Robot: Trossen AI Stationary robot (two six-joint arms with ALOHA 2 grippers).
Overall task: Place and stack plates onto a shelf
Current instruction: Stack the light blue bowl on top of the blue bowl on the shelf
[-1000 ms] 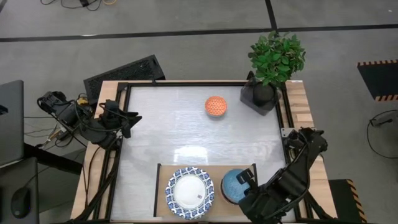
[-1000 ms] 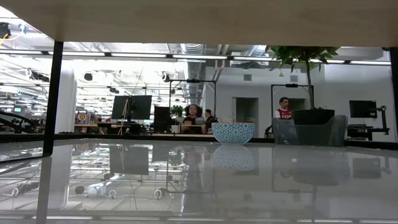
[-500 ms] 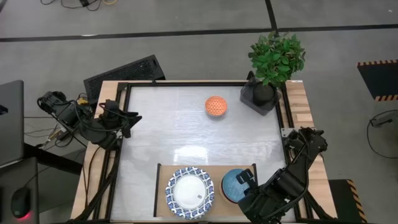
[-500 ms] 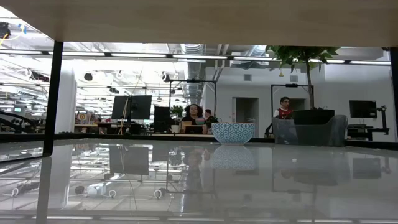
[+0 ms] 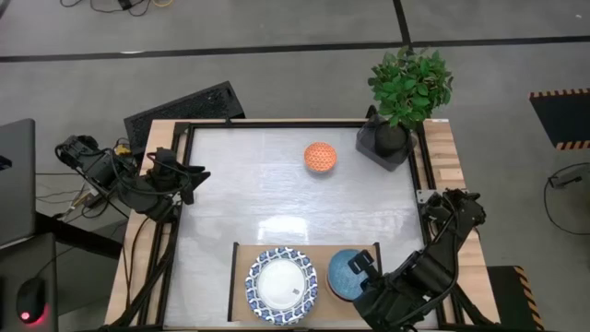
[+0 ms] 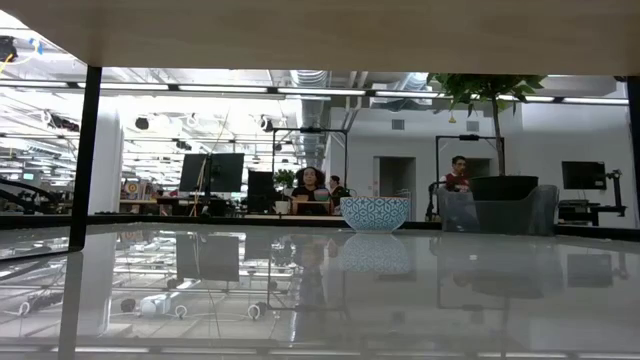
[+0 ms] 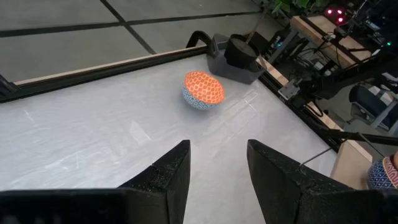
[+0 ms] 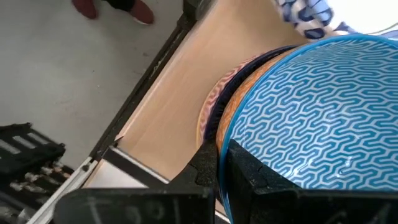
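Note:
A blue-and-white rimmed plate (image 5: 281, 286) lies on the left half of the light-wood shelf (image 5: 241, 260) at the table's near edge; whether more plates lie under it I cannot tell. Its rim (image 8: 305, 15) also shows in the right wrist view. My right gripper (image 5: 364, 267) is over the shelf's right half, shut on a blue zigzag-patterned bowl (image 5: 347, 275). An orange-patterned edge (image 8: 225, 93) shows right under that bowl. My left gripper (image 5: 189, 175) waits open at the table's left edge, touching nothing. My right gripper (image 8: 221, 165) pinches the blue bowl's rim (image 8: 222, 140) on the side toward the table's right, with one finger (image 8: 205, 168) on each face of the wall. It comes slanting from the near right. Whether the bowl rests on the shelf or hangs clear I cannot tell.
An orange-lined bowl (image 5: 320, 157) stands on the far middle of the tabletop; it is blue outside (image 6: 375, 213). A potted plant (image 5: 406, 92) fills the far right corner. A black frame (image 5: 277, 124) rims the table. People sit in the room beyond (image 6: 310, 185).

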